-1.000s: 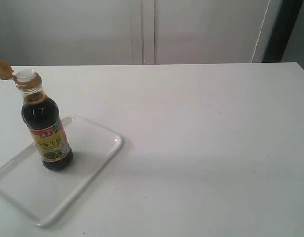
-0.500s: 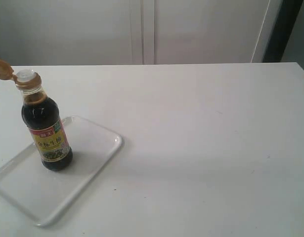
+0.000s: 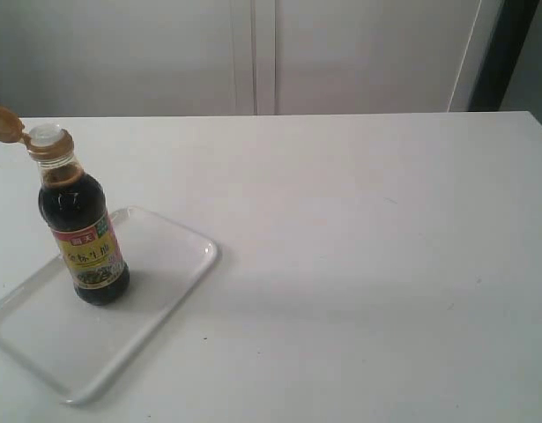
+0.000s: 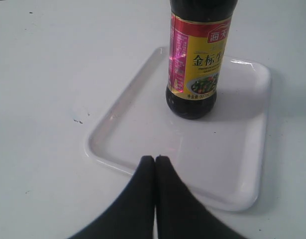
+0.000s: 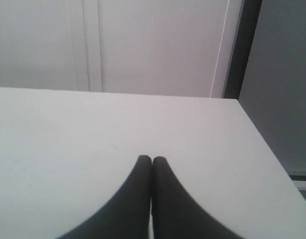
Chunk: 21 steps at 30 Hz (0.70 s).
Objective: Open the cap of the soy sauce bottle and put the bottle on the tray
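Note:
The soy sauce bottle point(image 3: 81, 233) stands upright on the translucent-white tray point(image 3: 165, 291) at the table's left. Its orange-brown cap point(image 3: 3, 123) is flipped open to the side, baring the white spout point(image 3: 46, 134). The left wrist view shows the bottle point(image 4: 198, 55) on the tray point(image 4: 242, 164); the cap is out of that view. My left gripper point(image 4: 154, 158) is shut and holds nothing, its tips over the tray's near rim, apart from the bottle. My right gripper point(image 5: 152, 159) is shut with nothing in it, above bare table. Neither gripper shows in the exterior view.
The white table point(image 3: 359, 229) stretches wide to the right of the tray. A pale wall with panel seams point(image 3: 263, 53) runs behind it, with a dark upright strip point(image 3: 500, 53) at the far right. The table's right edge point(image 5: 262, 139) shows in the right wrist view.

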Each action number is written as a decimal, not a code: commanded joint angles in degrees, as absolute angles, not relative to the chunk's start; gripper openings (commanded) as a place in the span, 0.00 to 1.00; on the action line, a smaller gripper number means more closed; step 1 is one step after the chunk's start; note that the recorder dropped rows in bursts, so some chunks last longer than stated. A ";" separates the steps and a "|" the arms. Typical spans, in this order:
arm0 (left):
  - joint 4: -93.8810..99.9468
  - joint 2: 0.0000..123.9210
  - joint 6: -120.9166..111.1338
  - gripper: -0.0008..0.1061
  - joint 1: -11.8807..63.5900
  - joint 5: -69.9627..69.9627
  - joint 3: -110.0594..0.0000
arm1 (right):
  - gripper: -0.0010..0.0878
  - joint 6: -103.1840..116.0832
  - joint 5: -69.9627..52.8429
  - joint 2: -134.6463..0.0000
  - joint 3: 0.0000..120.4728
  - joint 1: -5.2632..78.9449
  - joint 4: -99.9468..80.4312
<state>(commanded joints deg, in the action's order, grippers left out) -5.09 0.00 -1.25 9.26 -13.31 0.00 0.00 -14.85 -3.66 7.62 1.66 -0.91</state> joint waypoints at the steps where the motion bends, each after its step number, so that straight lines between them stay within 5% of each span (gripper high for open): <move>1: -5.09 0.00 -1.25 0.01 9.26 -13.31 0.00 | 0.01 0.00 -13.52 -3.32 6.40 1.66 -0.67; 21: -5.09 0.00 -1.25 0.01 9.26 -13.31 0.00 | 0.01 0.00 -17.87 0.00 0.00 1.66 1.63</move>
<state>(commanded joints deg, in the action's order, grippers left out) -5.09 0.00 -1.25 9.26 -13.31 0.00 0.00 -17.87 0.00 0.00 1.66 1.63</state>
